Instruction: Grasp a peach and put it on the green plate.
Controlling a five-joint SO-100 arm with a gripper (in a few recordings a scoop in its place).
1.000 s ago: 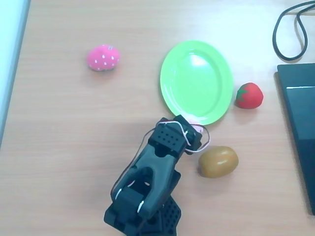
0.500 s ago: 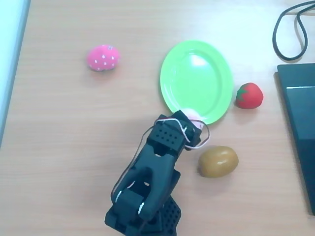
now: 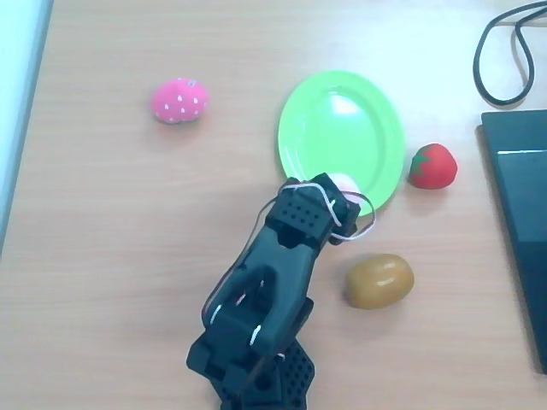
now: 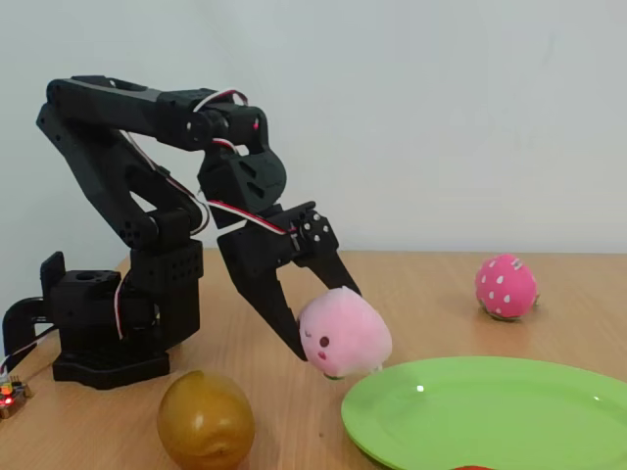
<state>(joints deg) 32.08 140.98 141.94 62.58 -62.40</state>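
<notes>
The peach (image 4: 344, 333) is pinched between the two fingers of the claw (image 4: 328, 328) and hangs clear of the bench (image 4: 431, 294), lifted just off the near rim of the green plate (image 4: 490, 411) in the fixed view. In the overhead view a small part of the peach (image 3: 347, 184) shows past the head of the claw (image 3: 338, 198), lying over the lower edge of the green plate (image 3: 338, 128). The plate itself carries nothing else on its surface and rests flat on the bench (image 3: 128, 239). The black arm (image 3: 265, 299) reaches toward the plate from its base at the lower edge of the overhead view, with white wires looped around the head. A brown oval fruit (image 3: 379, 280) lies on the bench just below the plate in that view, beside the claw and apart from it; in the fixed view the same fruit (image 4: 205, 420) sits to the left of the plate. A red strawberry (image 3: 432, 166) lies just beside the plate's right rim. A hot-pink strawberry with white dots (image 3: 179, 100) lies well apart from the plate, to its left in the overhead view (image 4: 506, 286).
</notes>
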